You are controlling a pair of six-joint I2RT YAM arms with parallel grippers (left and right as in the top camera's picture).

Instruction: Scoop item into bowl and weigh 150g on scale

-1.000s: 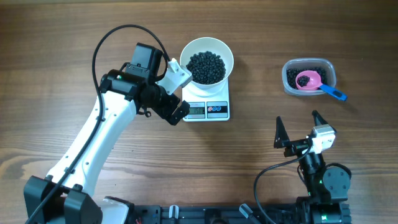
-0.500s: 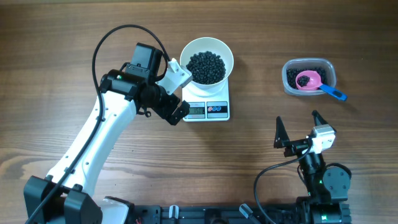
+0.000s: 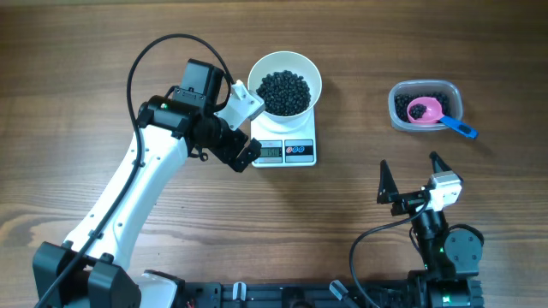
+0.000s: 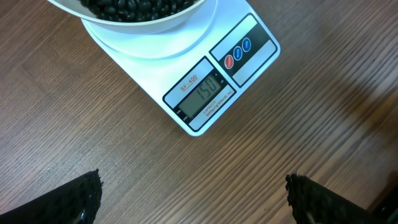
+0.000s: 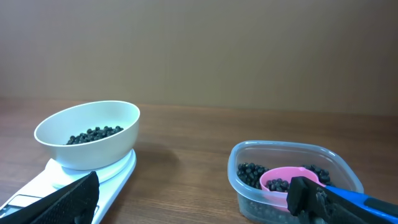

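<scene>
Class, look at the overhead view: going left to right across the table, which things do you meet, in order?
In order: left arm → bowl → clear tub. Left out as overlapping: scale, scoop, right gripper.

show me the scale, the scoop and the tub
scale (image 4: 207,93): left wrist view, on its display
scoop (image 3: 432,109): overhead view, on its pink cup
tub (image 3: 392,104): overhead view, on its left rim

The left wrist view's top edge cuts off the bowl (image 4: 149,25), and overhead, digits on the scale (image 3: 295,141) are too small to read.
</scene>
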